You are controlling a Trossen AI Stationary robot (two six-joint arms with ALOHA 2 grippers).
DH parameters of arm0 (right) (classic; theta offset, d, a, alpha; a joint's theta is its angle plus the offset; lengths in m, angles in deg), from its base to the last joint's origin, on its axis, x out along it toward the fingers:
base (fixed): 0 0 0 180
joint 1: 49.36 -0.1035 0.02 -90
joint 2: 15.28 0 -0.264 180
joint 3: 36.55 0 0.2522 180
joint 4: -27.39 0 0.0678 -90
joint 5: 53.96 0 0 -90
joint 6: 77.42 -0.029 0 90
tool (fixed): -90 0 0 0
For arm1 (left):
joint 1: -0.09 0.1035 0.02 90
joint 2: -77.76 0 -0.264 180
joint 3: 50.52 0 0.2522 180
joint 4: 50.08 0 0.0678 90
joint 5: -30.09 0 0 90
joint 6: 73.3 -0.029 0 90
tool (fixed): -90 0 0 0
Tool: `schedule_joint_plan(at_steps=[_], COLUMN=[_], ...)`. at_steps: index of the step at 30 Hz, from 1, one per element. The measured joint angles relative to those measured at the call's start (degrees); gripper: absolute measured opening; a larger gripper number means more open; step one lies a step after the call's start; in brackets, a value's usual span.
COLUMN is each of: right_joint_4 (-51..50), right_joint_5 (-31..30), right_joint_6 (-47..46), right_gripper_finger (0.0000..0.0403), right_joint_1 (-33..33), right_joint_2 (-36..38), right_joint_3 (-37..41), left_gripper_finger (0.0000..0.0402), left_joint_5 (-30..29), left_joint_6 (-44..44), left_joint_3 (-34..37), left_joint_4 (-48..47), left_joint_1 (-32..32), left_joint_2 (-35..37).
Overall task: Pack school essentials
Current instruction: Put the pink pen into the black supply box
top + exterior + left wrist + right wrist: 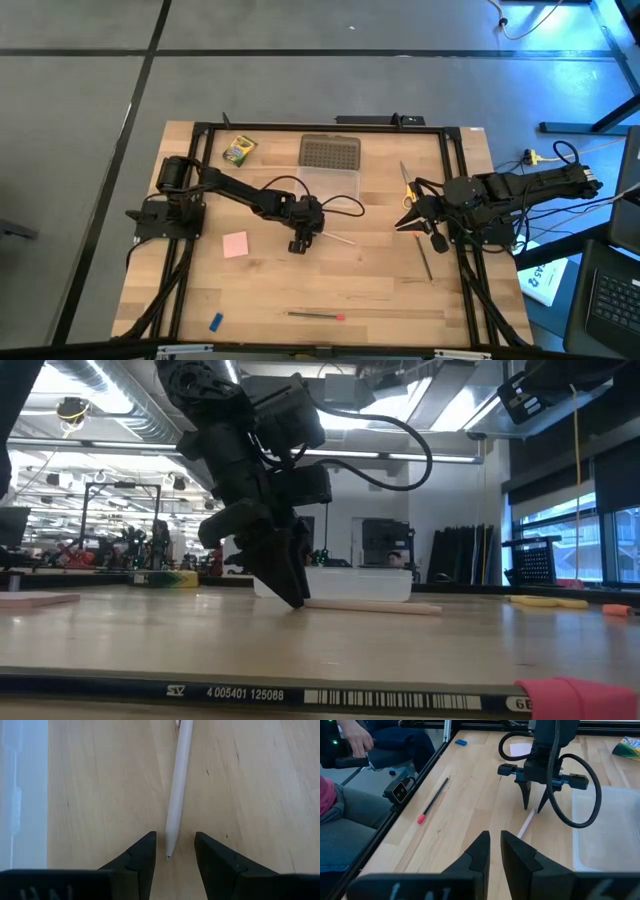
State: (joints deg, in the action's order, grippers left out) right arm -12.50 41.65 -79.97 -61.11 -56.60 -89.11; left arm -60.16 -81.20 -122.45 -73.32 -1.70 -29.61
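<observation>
The left claw [172, 852] stands open astride the white pencil [178, 785], bare worktop [105, 795] on both outer sides. The clear case [330, 182] lies just behind it. Ahead, open wood runs to the dark pencil [315, 314].

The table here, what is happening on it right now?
The left end effector is down at the table near the middle, fingers open on either side of one end of a white pencil that lies flat on the wood, not gripped yet. The clear case sits just behind it. The right end effector waits at the table's right side. The crayon box, pink notepad and blue eraser lie unpacked.
</observation>
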Motion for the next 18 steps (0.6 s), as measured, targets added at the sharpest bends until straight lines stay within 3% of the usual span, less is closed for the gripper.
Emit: schedule_joint_plan(at_steps=[18], right_joint_4=[0.0], right_joint_5=[0.0], right_joint_6=[-0.4], right_gripper_finger=[0.0049], right_joint_1=[0.0], right_joint_2=[0.0], right_joint_3=[0.1], left_gripper_finger=[0.0087], left_joint_5=[1.1], left_joint_6=[1.8], left_joint_3=[-0.2], left_joint_4=[0.8], left_joint_1=[0.4], left_joint_2=[-2.9])
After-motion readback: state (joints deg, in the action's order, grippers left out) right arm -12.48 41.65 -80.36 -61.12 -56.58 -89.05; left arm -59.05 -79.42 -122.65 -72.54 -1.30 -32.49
